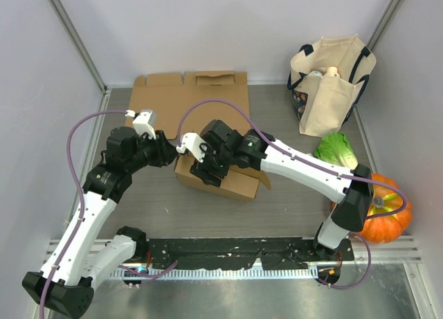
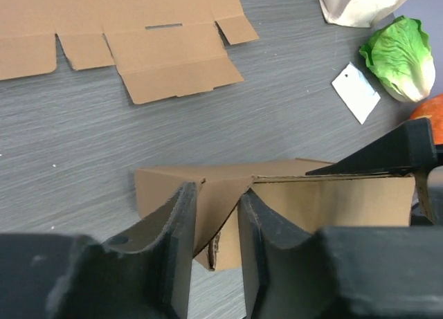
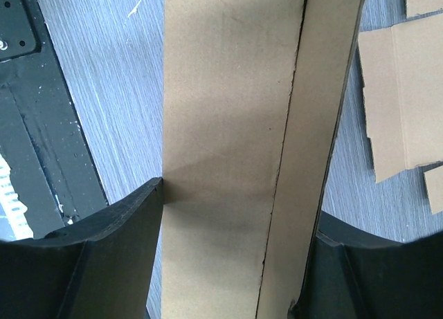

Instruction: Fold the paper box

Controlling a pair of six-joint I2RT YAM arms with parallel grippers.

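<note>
The paper box [image 1: 235,180] is a brown cardboard carton, partly folded, held up above the middle of the table. My right gripper [image 1: 208,170] spans its width from above. In the right wrist view its fingers [image 3: 124,243] press on both long sides of the box [image 3: 228,125], so it is shut on it. My left gripper [image 1: 173,155] is at the box's left end. In the left wrist view the left gripper [image 2: 217,192] straddles a slanting end flap [image 2: 221,208]; its jaws are narrow with a gap still showing.
A flat, unfolded cardboard sheet [image 1: 190,101] lies at the back of the table. A canvas tote bag [image 1: 331,84] stands at the back right, with a green lettuce [image 1: 337,151] and an orange pumpkin [image 1: 384,212] below it. A white tag [image 2: 355,92] lies near the lettuce.
</note>
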